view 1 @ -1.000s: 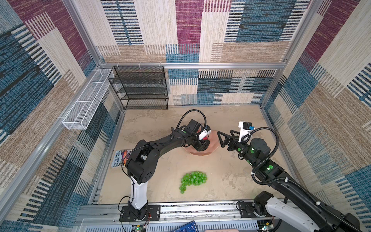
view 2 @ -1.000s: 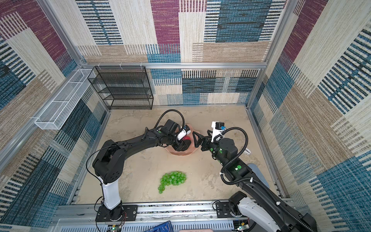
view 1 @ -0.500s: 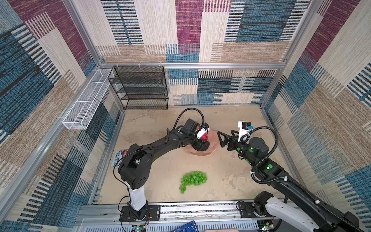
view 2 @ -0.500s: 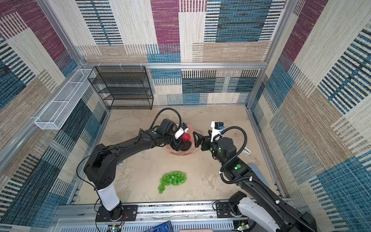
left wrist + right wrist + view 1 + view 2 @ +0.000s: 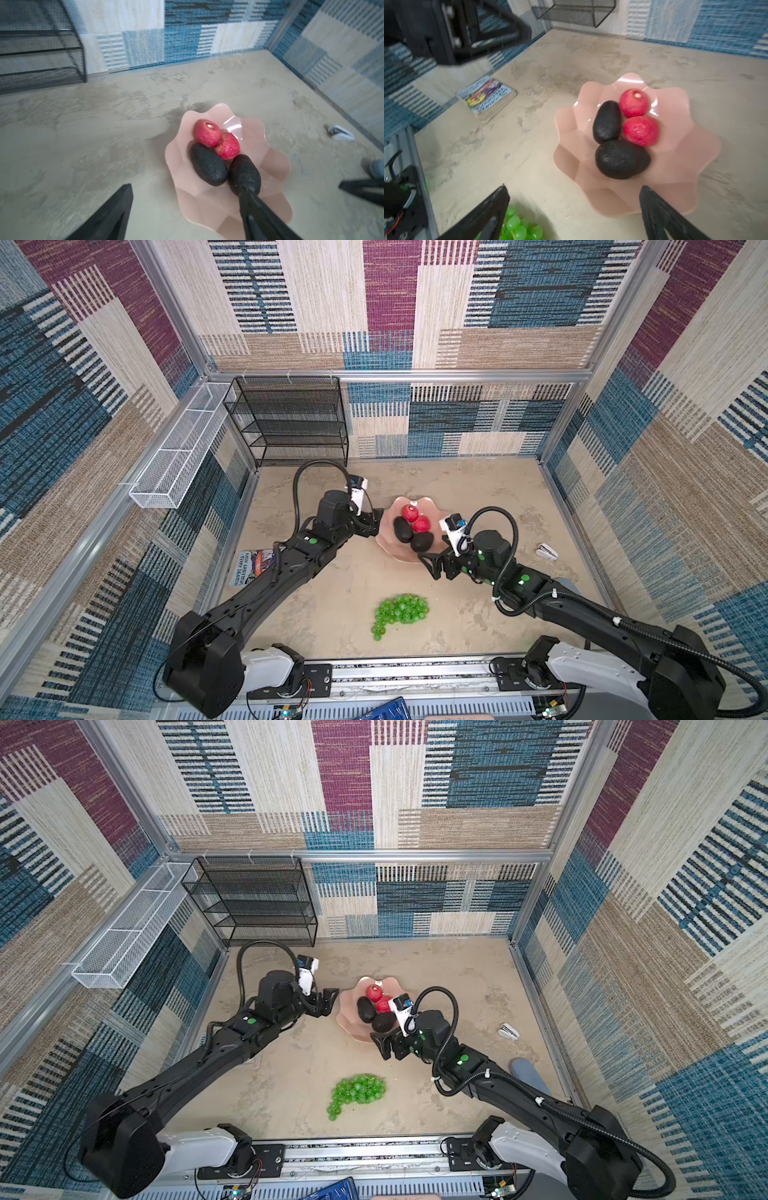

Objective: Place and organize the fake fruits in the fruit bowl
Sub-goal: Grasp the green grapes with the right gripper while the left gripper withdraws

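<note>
In both top views the pale pink fruit bowl holds two red apples and two dark avocados. The green grapes lie on the table in front of the bowl. My left gripper is open and empty at the bowl's left rim. My right gripper is open and empty, low over the bowl's front edge, between bowl and grapes.
A black wire shelf stands at the back left, with a white wire basket on the left wall. A booklet lies at the left edge under my left arm. A small white object lies right of the bowl.
My left gripper opened, let a dark avocado go into the bowl and drew back to the left rim. My right gripper moved forward and left, toward the grapes.
</note>
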You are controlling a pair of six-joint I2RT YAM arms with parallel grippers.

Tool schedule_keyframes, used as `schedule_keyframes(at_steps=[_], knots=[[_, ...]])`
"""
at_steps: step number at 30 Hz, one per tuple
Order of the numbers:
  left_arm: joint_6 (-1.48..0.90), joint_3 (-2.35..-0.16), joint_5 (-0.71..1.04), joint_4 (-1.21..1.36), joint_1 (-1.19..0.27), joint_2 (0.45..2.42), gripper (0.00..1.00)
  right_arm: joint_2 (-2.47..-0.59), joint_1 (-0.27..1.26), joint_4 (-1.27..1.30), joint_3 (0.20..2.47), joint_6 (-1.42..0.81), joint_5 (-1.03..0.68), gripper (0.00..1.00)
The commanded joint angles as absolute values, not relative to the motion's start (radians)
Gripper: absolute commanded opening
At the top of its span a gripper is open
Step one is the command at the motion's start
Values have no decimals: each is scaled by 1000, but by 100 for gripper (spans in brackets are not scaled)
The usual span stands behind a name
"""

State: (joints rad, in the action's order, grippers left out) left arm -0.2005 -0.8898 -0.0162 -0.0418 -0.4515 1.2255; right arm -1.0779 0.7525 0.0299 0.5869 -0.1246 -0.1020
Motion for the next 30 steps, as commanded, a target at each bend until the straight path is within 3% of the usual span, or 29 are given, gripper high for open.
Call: schedule_keyframes(at_steps=[1,10,14,30], knots=[[-369,-784,-28,28,-387,1109,86,-1112,812,92,562,-43,-113,99],[-366,-700,-89,-53,-308,926,89,-1224,974,100,537,75,-123,100],[-370,-707,-70,-55,-302,917,89,-1299,999,98,572,101,-78,100],[-370,-697,-54,-47,-295,900,90,-1552,1060,112,621,49,-165,100]])
